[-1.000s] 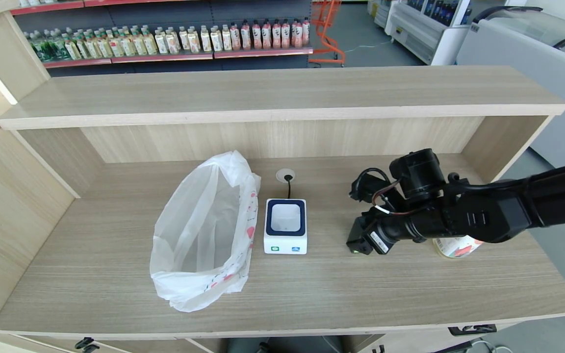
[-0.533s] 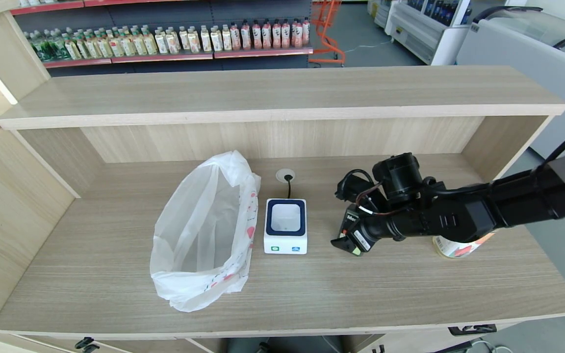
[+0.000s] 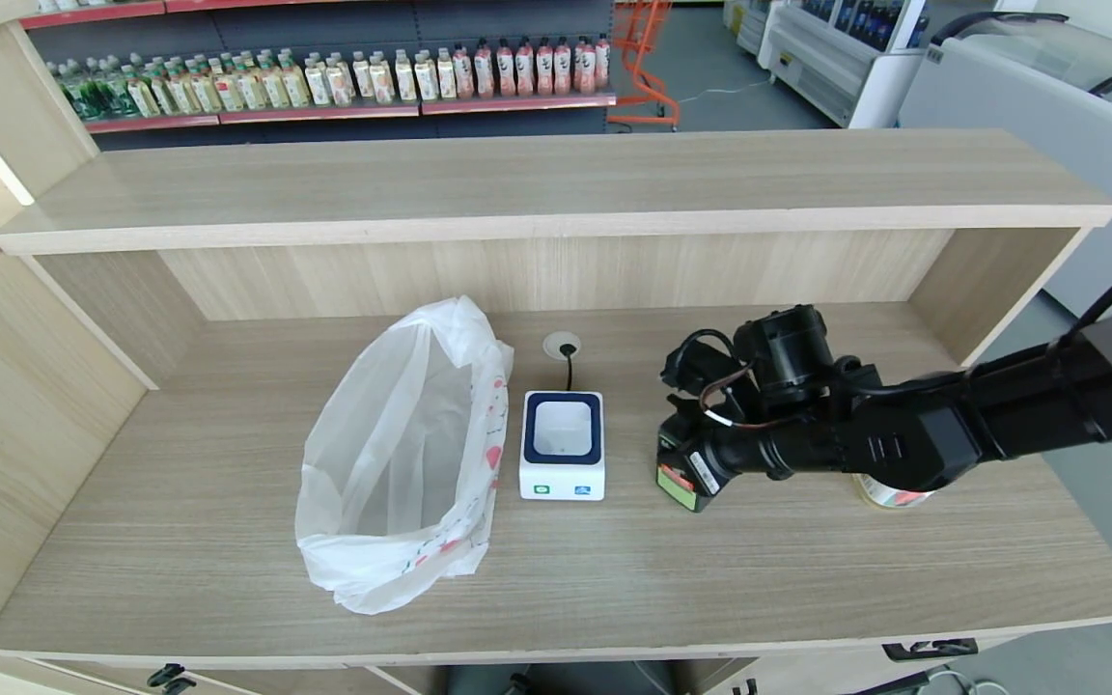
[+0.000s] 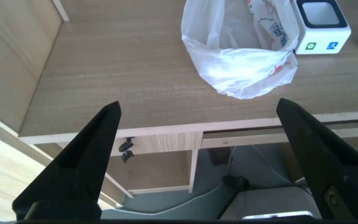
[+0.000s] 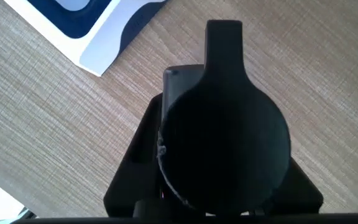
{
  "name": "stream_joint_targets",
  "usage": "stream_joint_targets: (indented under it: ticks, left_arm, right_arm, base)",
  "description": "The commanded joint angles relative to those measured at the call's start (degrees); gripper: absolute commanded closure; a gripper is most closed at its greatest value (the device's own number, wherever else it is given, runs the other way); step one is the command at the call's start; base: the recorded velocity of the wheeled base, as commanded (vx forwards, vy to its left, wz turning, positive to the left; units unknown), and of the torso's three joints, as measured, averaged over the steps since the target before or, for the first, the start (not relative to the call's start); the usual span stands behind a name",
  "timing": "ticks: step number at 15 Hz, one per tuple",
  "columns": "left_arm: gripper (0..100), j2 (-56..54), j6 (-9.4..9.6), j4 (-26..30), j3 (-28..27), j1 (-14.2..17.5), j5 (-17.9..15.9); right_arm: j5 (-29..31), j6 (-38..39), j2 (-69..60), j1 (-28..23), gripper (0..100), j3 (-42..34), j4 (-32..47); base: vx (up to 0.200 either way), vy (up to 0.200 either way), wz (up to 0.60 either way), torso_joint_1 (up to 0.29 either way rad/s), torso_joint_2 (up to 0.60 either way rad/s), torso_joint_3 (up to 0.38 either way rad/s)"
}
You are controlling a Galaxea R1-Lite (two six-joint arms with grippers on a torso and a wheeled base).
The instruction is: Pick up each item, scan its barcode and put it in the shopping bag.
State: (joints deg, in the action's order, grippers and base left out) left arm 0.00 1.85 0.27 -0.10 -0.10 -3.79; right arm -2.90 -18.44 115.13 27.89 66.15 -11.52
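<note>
Our right tool [image 3: 681,470] pinched a dark labelled item [image 3: 674,486] just beside the scanner [image 3: 563,444], not yet over it. The shopping bag [image 3: 402,454] looked empty to us; 1 container [image 3: 889,494] waited on the surface [image 3: 614,579]. Our left tool [image 4: 197,106] hung spread.

Container [image 3: 889,496] mostly hidden behind right arm [image 3: 903,439]; label unreadable.

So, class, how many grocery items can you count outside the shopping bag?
2. A dark item held in the right gripper beside the scanner; a container mostly hidden under the right arm. Others may be hidden.
</note>
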Motion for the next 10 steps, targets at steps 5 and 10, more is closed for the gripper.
stream_joint_targets:
  ticks: [5, 10]
  left_arm:
    - [0, 0.1, -0.01, 0.0, 0.0, 0.0, 0.0]
    - [0, 0.1, -0.01, 0.0, 0.1, 0.0, 0.0]
  right_arm:
    - [5.5, 10.2, -24.1, -7.9, 100, -17.0, -5.8]
    - [5.0, -0.1, -40.2, -7.3, 100, -23.6, -10.5]
  base:
    - [0.0, 0.0, 0.0, 0.0, 0.0, 0.0]
    - [0.0, 0.0, 0.0, 0.0, 0.0, 0.0]
